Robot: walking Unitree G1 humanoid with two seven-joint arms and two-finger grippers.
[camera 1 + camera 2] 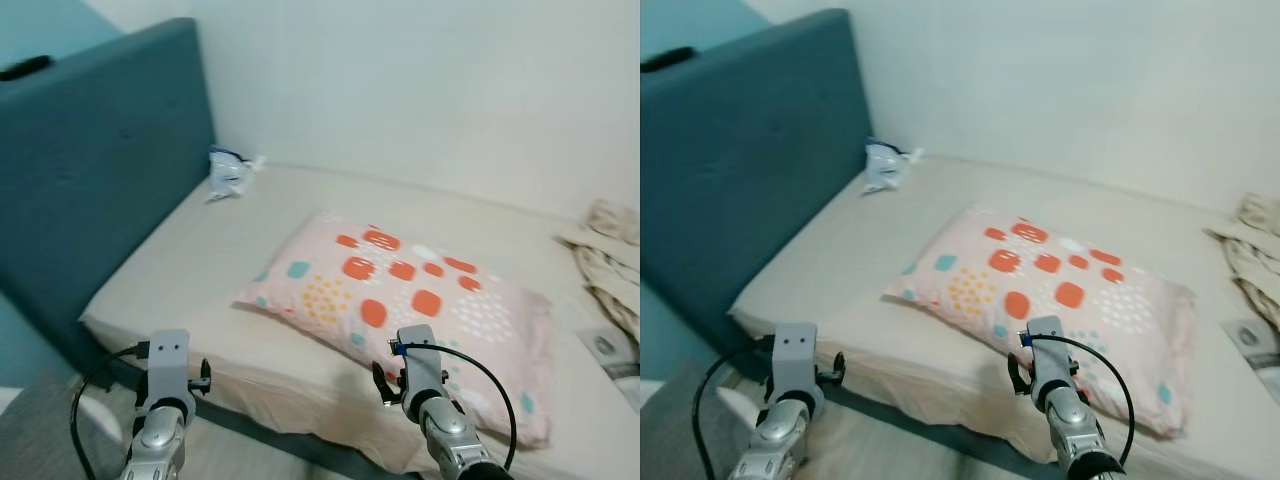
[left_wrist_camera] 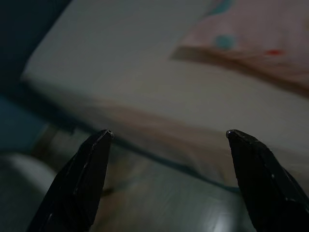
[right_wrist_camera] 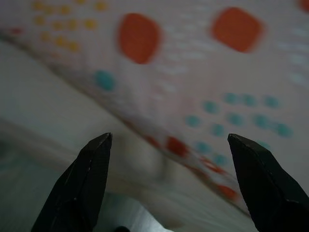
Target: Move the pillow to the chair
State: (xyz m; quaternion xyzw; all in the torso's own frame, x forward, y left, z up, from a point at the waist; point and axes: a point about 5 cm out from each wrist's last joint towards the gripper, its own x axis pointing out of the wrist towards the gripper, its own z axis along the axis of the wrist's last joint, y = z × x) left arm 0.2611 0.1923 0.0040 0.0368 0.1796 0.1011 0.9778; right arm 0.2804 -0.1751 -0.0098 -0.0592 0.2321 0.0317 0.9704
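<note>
**Right wrist view: hand spread wide at pillow's near edge, nothing held**

Right wrist view: right hand (image 3: pixel 169 137) has both fingers (image 3: pixel 82 186) wide apart, nothing between them. Just past the tips is the pillow (image 3: pixel 203 72), with orange blotches and teal dots at close range, its near edge resting just in from the mattress side. No contact visible.

Left wrist view: left hand (image 2: pixel 168 134) likewise spread and empty. It points at the bed's (image 2: pixel 116 63) near edge and side panel, dim floor below; a corner of the pillow sits at the far side of that frame, well apart from the tips.

Head views: both arms raised in front of the bed, the right one over the pillow's near edge, the left one off toward the headboard end. Pillow lies flat on the bare mattress, mid-bed, angled, one long side near the front edge.

Surroundings:
- teal headboard (image 1: pixel 100 170) on the robot's left, a dark object on its top edge
- crumpled white-and-blue wrapper (image 1: pixel 230 172) in the far corner by the headboard
- bunched beige fabric (image 1: pixel 610 250) on the right end of the bed, a small packet (image 1: pixel 608 348) in front of it
- plain white wall behind

Nothing lies between either hand and the pillow.
</note>
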